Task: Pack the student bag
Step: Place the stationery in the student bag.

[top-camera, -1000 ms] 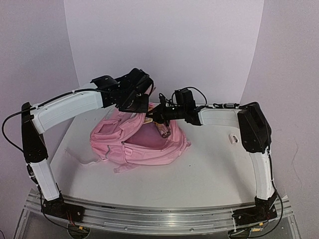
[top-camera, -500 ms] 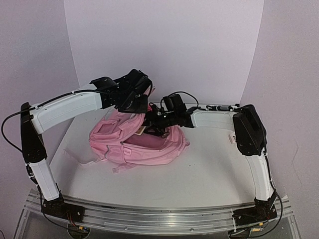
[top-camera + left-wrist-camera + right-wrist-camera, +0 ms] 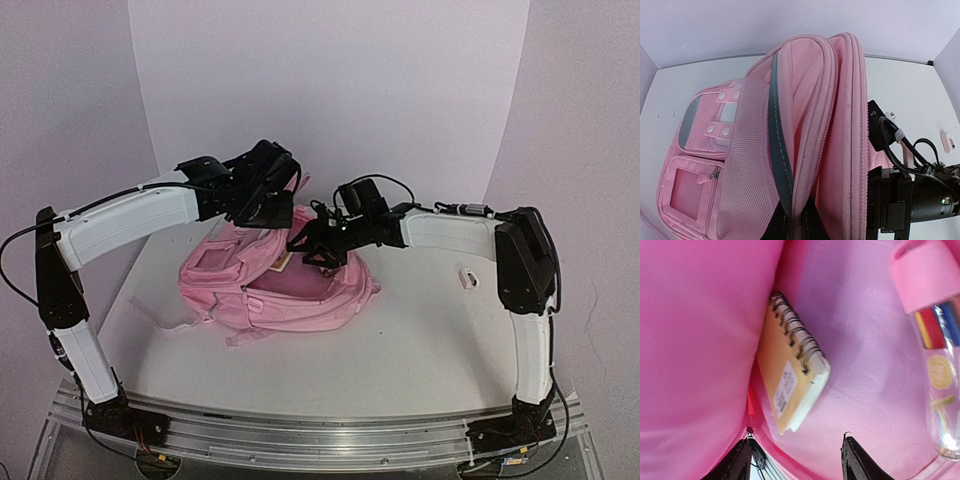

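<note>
The pink student bag (image 3: pixel 262 290) lies on the table with its main compartment held agape. My left gripper (image 3: pixel 272 208) is shut on the bag's upper zip edge (image 3: pixel 799 210) and lifts it. My right gripper (image 3: pixel 318 250) is at the bag's mouth, open, with nothing between its fingers (image 3: pixel 857 460). In the right wrist view I look inside the bag: a spiral notebook (image 3: pixel 792 385) leans against the left wall, and a clear tube with a pink cap (image 3: pixel 935 355), holding coloured sticks, lies at the right. Both rest apart from my right gripper (image 3: pixel 796 462).
A small white object (image 3: pixel 467 277) lies on the table to the right of the bag, also seen in the left wrist view (image 3: pixel 948 141). The right arm's wrist (image 3: pixel 912 200) sits close beside the lifted flap. White walls ring the table.
My right gripper has opened inside the bag, then drawn back a little toward the mouth. The left gripper still holds the zip edge up.
</note>
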Available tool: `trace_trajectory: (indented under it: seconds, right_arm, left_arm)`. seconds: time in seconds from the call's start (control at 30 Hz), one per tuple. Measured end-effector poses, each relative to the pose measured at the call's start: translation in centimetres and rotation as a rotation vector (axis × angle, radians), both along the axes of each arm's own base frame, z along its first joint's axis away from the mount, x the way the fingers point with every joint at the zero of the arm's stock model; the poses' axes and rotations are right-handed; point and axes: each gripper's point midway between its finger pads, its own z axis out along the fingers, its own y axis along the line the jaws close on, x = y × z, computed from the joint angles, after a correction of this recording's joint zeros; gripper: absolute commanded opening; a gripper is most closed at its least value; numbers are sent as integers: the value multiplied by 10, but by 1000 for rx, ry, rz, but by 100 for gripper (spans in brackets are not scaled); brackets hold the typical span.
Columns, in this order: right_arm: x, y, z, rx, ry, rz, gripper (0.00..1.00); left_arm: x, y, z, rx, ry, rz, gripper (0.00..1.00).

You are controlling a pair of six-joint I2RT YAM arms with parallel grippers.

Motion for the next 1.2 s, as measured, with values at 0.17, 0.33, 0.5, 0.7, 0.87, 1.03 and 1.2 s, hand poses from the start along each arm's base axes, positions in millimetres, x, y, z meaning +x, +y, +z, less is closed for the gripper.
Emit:
trace_trajectory:
  seconds: [0.17,0.33,0.5,0.7,0.87,1.03,1.2]
  right_arm:
    - [8,17,5,40,10,23,35]
    - [10,33,0,50,21,45,31]
    - [14,50,3,74,11,67,32]
    - [17,54,-3,77,9,82,44]
    - [4,15,-24,-4,37,65,62]
    - [10,-69,-1,-37,21,-24,88]
    - [44,-177,51,-37,-142,-161,93]
  left_arm:
    - [0,-1,0,-2,2,-3,0]
    - [0,-1,0,-3,3,-4,0]
    - [1,0,0,-3,2,-1,0]
    - [3,1,1,-9,-1,3,0]
    - [2,-2,-3,-18,6,-9,0]
    - [2,-5,-5,-27,7,-19,0]
    - [2,-7,-5,-30,9,-28,0]
